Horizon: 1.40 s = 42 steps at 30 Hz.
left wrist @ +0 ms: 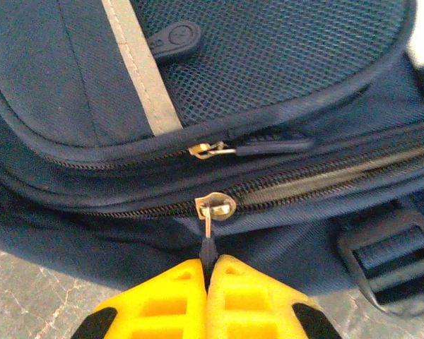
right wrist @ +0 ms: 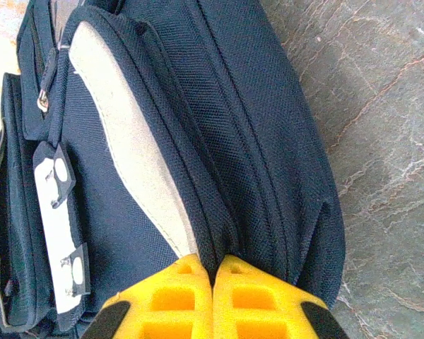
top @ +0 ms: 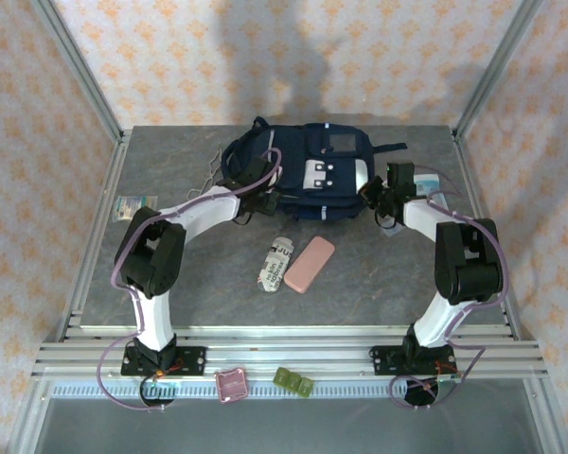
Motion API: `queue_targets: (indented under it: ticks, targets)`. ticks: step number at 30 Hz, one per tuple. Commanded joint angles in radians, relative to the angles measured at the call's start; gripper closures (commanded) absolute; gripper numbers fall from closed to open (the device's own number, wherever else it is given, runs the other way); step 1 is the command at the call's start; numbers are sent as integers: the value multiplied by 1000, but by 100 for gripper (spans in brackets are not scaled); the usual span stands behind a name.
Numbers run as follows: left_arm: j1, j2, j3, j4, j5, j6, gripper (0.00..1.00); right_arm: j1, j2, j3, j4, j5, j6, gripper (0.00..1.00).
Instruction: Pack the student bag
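We are gripping the student bag [top: 308, 180], lying mid-table [top: 379, 274] at the far side, to open it.
Our left gripper [left wrist: 208, 265] is pinching the zipper pull [left wrist: 208, 236]; our right gripper [right wrist: 213, 263] is clamping the bag's side seam, probably bracing it.

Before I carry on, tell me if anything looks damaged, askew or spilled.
Nothing stands out. The student bag lies flat with no visible tears or spills. The left gripper pinches its zipper pull, and the right gripper pinches its side fabric.
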Motion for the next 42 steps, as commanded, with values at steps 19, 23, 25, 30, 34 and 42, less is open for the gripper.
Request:
queue_targets:
  ticks: [19, 23, 25, 30, 34, 42]
  targets:
    - [-170, -44, 9, 33, 106, -116, 100, 139, -211, -70, -157, -159, 36, 45]
    - [-175, -45, -50, 52, 96, -112, 100, 168, -192, -139, -77, -167, 40, 49]
    - [-175, -46, -70, 69, 87, -115, 100, 181, -169, -134, -57, -183, 43, 53]
    - [-175, -27, -64, 65, 96, -116, 96, 194, -96, -100, -54, -178, 68, 51]
    - [-175, -1, -46, 50, 74, -104, 77, 194, -62, -100, -36, -166, 81, 51]
    - [-172, 90, 20, -2, 77, -80, 64, 195, -54, -98, -21, -163, 90, 52]
